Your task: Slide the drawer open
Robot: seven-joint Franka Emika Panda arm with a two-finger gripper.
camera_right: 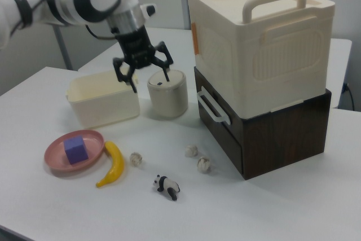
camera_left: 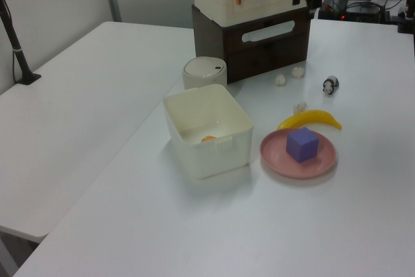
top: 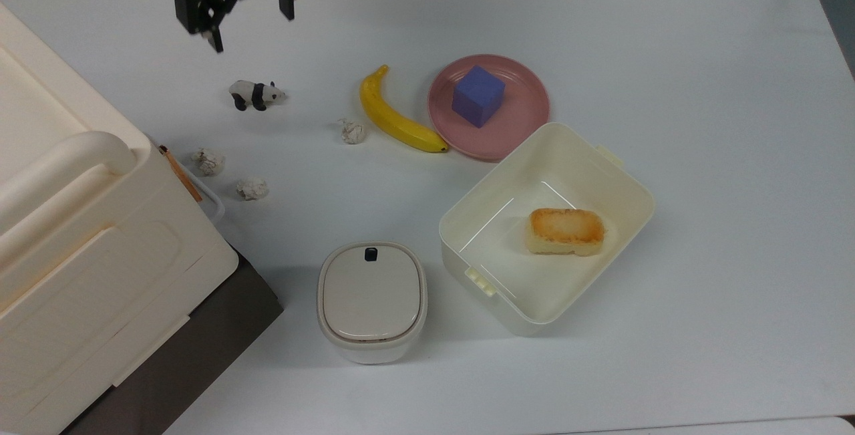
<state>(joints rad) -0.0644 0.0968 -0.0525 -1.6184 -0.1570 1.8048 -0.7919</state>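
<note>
Right view: gripper [camera_right: 150, 80] jaws apart, seemingly well clear of shut drawer [camera_right: 223, 121].

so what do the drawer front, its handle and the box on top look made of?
Drawer: dark brown, matte, faint grain, likely wood or veneer. Handle: smooth white loop, probably plastic. Big box: cream, with moulded panels, rounded corners and a slight sheen, apparently plastic.
</note>
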